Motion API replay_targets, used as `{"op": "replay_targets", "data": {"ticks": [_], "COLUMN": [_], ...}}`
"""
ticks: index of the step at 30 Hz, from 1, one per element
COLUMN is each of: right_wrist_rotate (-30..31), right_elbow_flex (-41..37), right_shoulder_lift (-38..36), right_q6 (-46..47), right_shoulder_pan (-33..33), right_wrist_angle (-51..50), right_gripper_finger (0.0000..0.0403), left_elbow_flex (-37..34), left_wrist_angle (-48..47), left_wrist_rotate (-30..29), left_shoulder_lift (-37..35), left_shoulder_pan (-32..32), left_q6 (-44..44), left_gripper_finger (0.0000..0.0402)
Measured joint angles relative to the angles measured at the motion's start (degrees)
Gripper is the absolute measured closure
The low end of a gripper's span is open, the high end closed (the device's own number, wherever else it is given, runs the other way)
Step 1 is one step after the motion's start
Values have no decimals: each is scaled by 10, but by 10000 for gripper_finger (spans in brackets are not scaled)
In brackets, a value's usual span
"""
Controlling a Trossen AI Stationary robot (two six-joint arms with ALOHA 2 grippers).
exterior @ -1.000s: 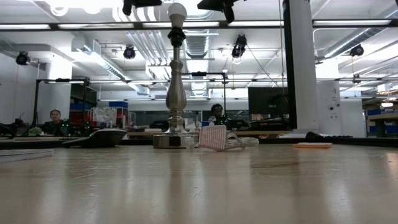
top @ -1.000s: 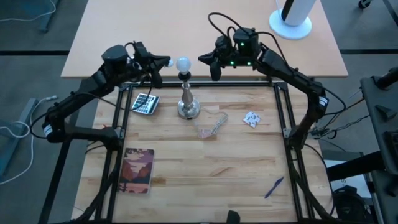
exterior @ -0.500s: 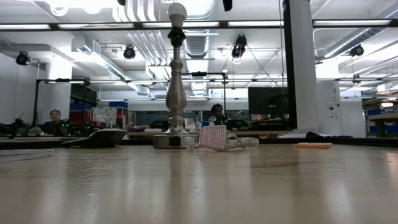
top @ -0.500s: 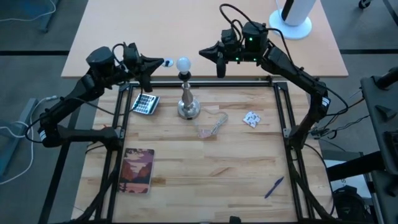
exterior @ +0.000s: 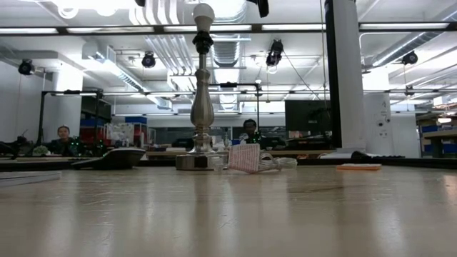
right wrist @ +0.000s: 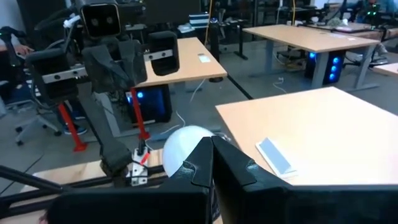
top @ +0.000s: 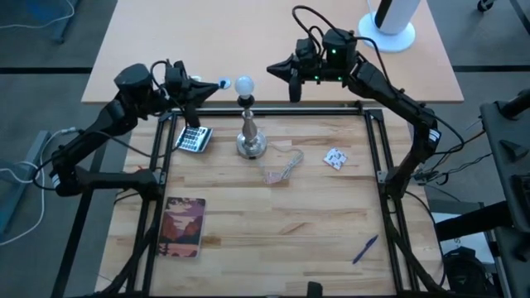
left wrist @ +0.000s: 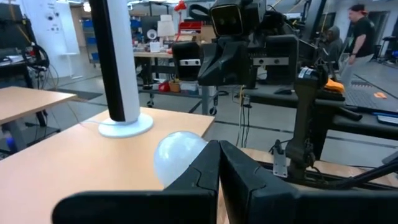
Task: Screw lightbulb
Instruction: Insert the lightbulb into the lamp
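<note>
From above, the lightbulb (top: 243, 84) sits atop the lamp stand (top: 249, 136) – the left gripper (top: 217, 84) and right gripper (top: 273, 70) flank it, each apart from it, fingers pressed together, empty. The low view shows the bulb seated in the stand's socket. Each wrist view shows closed fingers (left wrist: 205, 171) – the bulb just beyond.

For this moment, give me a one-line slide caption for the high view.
Small white frosted lightbulb sits atop the silver baluster lamp stand; shut left hand and shut right hand flank it, apart.
</note>
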Motion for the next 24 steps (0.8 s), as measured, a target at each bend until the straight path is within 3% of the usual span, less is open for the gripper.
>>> {"op": "replay_targets", "data": {"ticks": [24], "right_wrist_rotate": [18], "right_elbow_flex": [-6], "right_shoulder_lift": [1], "right_q6": [-3], "right_shoulder_pan": [0], "right_wrist_angle": [-90], "right_gripper_finger": [403], "left_elbow_flex": [0], "left_wrist_angle": [33], "left_wrist_rotate": [-2], "left_shoulder_lift": [55], "left_shoulder_pan": [-2], "left_q6": [-15], "left_gripper_finger": [401]}}
